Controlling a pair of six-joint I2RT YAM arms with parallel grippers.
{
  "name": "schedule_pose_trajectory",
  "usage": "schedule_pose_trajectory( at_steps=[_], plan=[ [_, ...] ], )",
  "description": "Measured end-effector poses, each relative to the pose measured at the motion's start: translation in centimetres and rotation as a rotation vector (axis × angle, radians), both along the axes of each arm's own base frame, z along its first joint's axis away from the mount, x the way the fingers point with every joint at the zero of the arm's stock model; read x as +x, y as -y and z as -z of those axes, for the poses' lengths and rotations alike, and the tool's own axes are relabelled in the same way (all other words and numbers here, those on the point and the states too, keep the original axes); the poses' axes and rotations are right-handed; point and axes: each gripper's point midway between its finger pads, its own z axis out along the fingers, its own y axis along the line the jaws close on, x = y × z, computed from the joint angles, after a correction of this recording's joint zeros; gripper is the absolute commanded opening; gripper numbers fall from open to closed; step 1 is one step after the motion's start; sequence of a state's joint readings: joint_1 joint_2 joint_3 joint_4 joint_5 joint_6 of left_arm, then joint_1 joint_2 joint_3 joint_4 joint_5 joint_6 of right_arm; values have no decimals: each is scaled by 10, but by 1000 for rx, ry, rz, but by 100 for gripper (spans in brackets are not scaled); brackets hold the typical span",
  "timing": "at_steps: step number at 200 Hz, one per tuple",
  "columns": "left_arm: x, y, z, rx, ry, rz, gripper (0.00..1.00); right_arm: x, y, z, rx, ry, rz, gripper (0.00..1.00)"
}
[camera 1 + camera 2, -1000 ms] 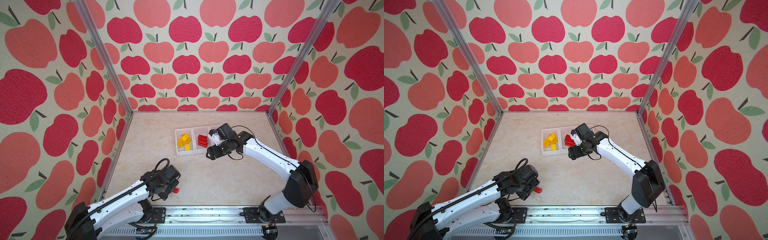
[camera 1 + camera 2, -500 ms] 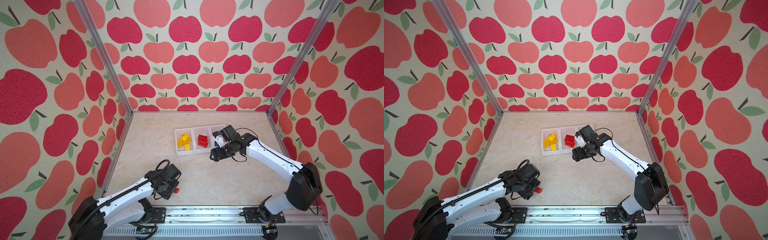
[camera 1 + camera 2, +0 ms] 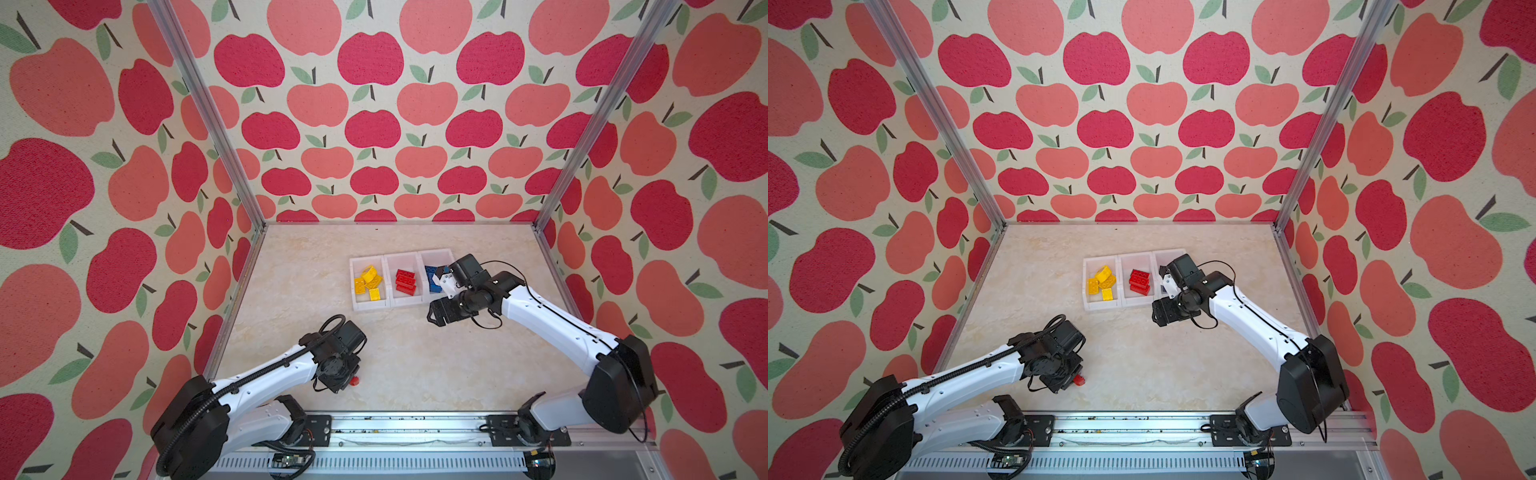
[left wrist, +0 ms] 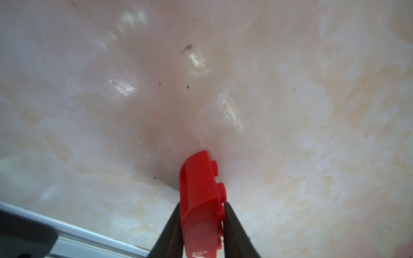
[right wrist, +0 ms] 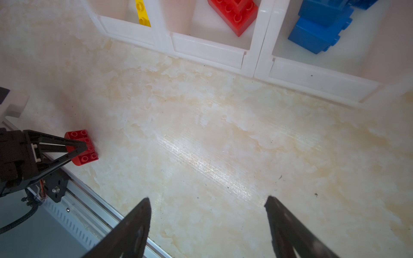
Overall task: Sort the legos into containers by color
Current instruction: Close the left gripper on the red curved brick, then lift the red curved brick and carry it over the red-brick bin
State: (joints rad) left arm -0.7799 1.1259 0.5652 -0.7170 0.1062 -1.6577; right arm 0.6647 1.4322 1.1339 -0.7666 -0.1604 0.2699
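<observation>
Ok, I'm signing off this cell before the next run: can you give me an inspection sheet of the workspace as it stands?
Surface: beige marbled tabletop, a few dark specks.
Job's things: three joined white plastic bins hold yellow studded bricks left, red bricks middle, blue bricks right; one loose red studded brick near the front rail.
Clutter: nothing seen.
Grippers: left gripper shut on the loose brick; right gripper open, empty, before the bins.
Cables: a black cable loop at each wrist, clear of the bricks.
Surroundings: apple-print walls, aluminium frame posts.
</observation>
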Motion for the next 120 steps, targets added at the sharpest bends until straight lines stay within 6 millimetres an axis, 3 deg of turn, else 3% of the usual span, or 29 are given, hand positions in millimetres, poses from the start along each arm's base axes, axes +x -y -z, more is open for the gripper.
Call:
schedule_pose_trajectory(
  at_steps=[66,120],
  plan=[
    [22,11,-22,14,14,61,12,-10,14,6,10,-20,40,84],
    [66,46,-56,22,66,213,8,-21,36,19,12,-52,112,91]
  ],
)
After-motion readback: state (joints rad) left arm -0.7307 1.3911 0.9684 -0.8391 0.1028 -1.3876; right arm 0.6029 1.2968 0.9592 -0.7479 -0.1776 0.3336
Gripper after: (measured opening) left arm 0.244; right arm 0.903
